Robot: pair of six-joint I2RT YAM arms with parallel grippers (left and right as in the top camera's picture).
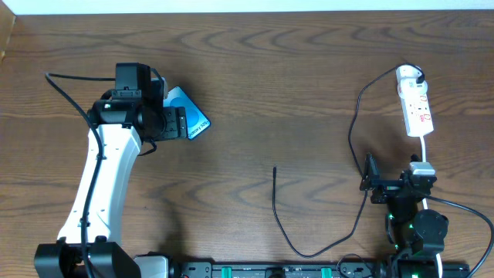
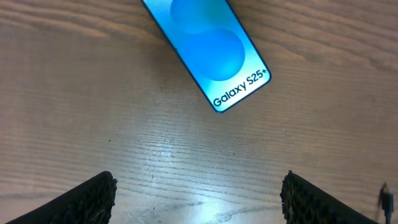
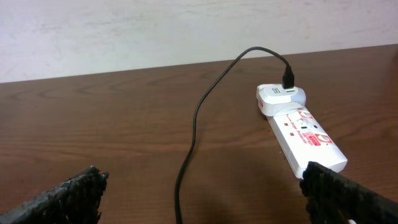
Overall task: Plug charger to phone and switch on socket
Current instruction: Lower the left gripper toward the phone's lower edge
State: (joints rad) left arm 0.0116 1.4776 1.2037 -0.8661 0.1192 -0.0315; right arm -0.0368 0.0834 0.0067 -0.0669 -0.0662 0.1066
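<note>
The phone (image 1: 189, 117) lies flat on the table at the left with its blue screen lit; the left wrist view shows it (image 2: 211, 50) with "Galaxy S25+" text. My left gripper (image 1: 160, 122) is open just beside and partly over the phone, holding nothing (image 2: 199, 199). The charger cable (image 1: 355, 154) runs from the socket (image 1: 415, 108) at the right and loops down to its free plug tip (image 1: 275, 170) mid-table. My right gripper (image 1: 369, 184) is open near the table's front, empty (image 3: 202, 193); cable (image 3: 189, 143) and socket (image 3: 301, 130) lie ahead of it.
A white cord (image 1: 425, 150) leads from the socket toward the right arm's base. A white wall runs beyond the table's far edge (image 3: 186, 31).
</note>
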